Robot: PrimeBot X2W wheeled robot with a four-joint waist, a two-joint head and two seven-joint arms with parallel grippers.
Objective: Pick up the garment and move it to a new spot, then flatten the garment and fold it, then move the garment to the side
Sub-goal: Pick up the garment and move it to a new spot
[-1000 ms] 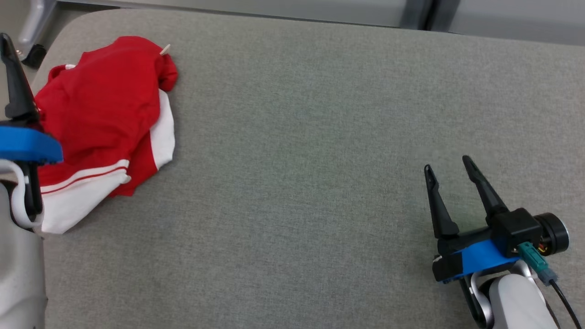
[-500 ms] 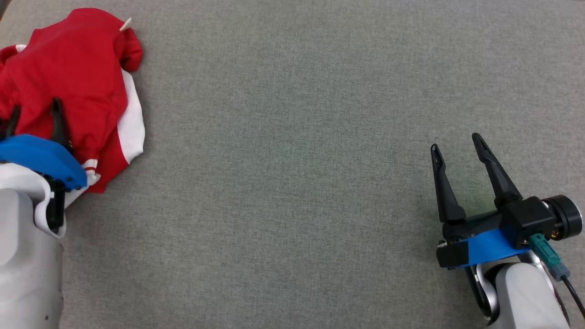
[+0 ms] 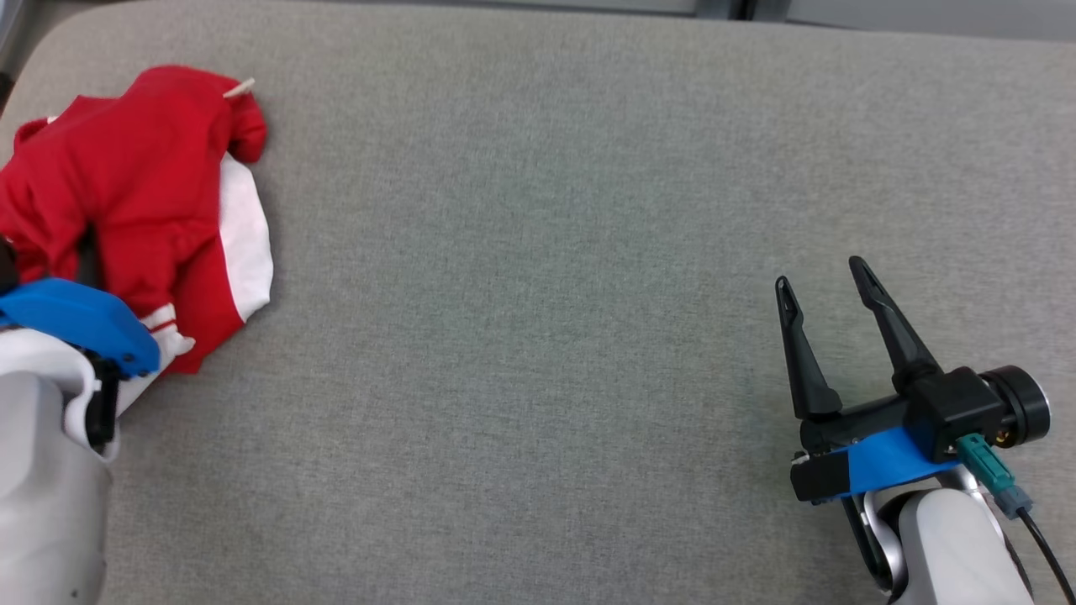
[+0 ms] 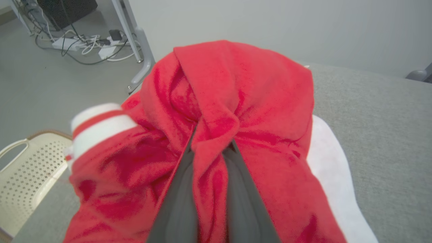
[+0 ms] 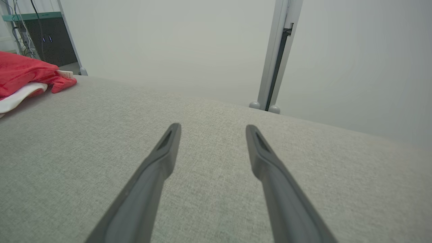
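Note:
The garment [image 3: 143, 168] is red with white panels and lies crumpled at the far left of the grey padded table [image 3: 538, 252]. In the left wrist view my left gripper [image 4: 211, 148] is shut on a raised fold of the red garment [image 4: 236, 84], with cloth bunched over both fingers [image 4: 179, 195]. From the head camera its blue mount [image 3: 76, 319] sits at the garment's near edge, fingers buried in cloth. My right gripper [image 3: 820, 276] rests open above the bare table at the lower right, far from the garment. The right wrist view shows that gripper [image 5: 212, 129] holding nothing and the garment [image 5: 20, 72] far left.
A cream perforated basket [image 4: 20, 175] stands on the floor beyond the table's left edge. Cables and a power strip [image 4: 84, 44] lie near a table leg [image 4: 135, 40]. A grey post [image 5: 276, 57] stands behind the far edge.
My left gripper has gone from open to shut on a fold of the garment, bunching the red cloth. The head camera has shifted. The right gripper stays open.

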